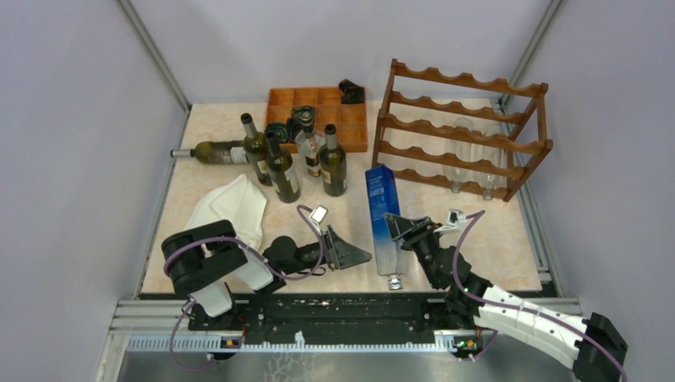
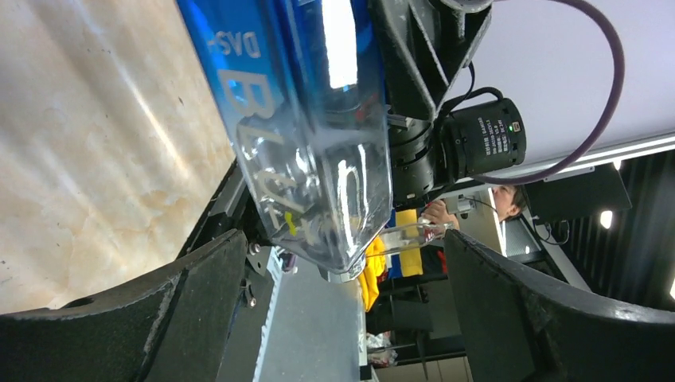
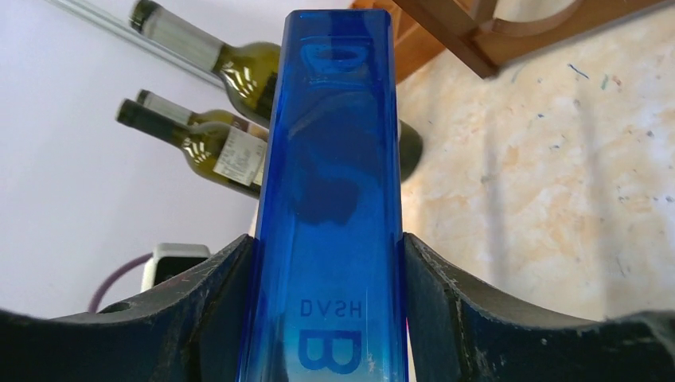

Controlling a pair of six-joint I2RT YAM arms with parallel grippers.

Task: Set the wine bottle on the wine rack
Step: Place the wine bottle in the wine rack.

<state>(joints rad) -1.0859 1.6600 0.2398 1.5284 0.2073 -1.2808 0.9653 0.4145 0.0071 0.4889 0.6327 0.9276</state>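
Here: right gripper clamped on blue bottle, centre frame; left gripper jaws wide apart, lower centre, holding nothing; wine rack upper right.

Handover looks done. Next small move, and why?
Probably draw the left gripper back from the blue bottle. Its jaws stand open just short of the bottle, while the right gripper clamps the body. That would free the right arm to carry the bottle toward the wine rack.
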